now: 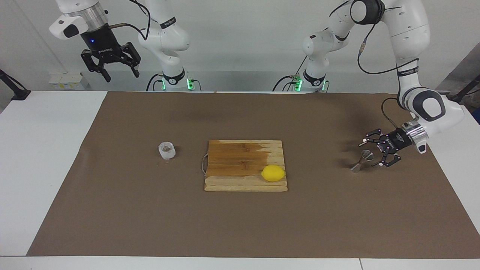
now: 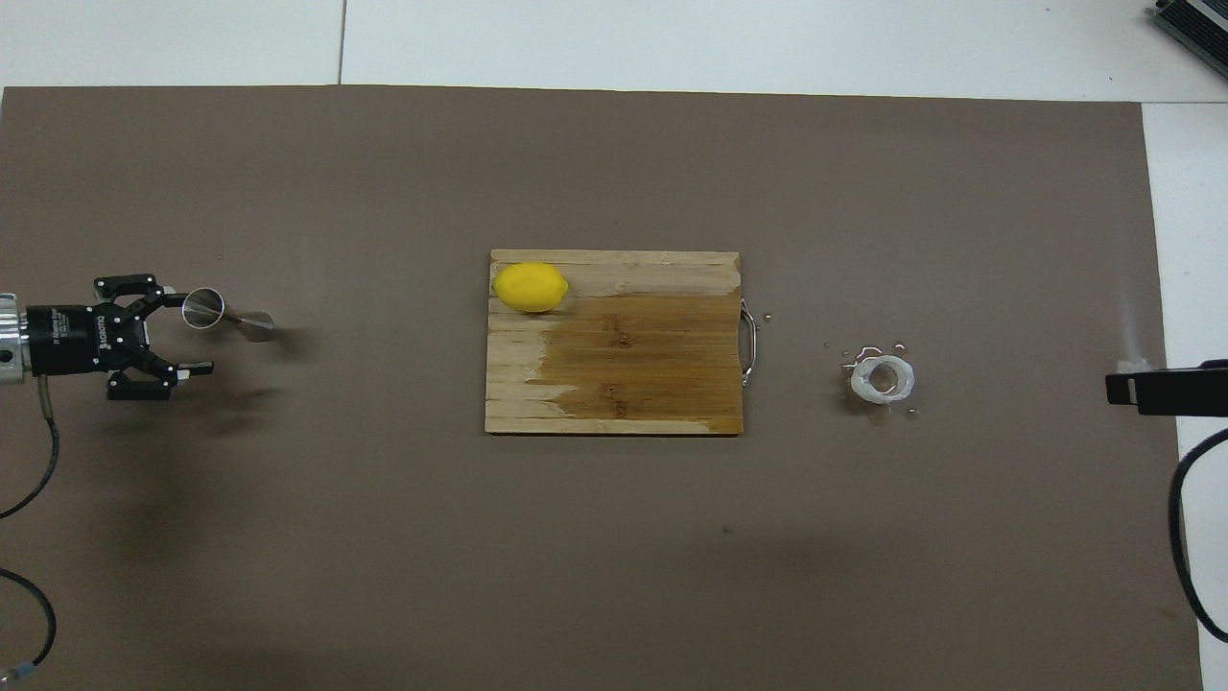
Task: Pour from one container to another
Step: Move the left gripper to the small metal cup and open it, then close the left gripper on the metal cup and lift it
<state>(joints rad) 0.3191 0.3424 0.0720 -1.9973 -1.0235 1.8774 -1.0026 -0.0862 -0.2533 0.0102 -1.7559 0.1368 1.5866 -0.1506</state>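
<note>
brown mat [image 1: 240,225] over a white table [image 1: 45,150] — left tool [image 1: 371,153] wide beside the jigger [image 1: 362,160], right tool [image 1: 120,75] wide, waiting.

the facing view looks from high across the table toward the two arm bases, taking in the whole brown mat [image 1: 150,225], the white table [image 1: 45,157] at both ends and the wall above; the overhead view looks steeply down from above the robots' end, closer in, cropping the mat's near edge; both share the mat with the cutting board [image 1: 240,165] [image 2: 633,365] at its middle, turned half a turn between them, so the board's handle points opposite ways
</note>
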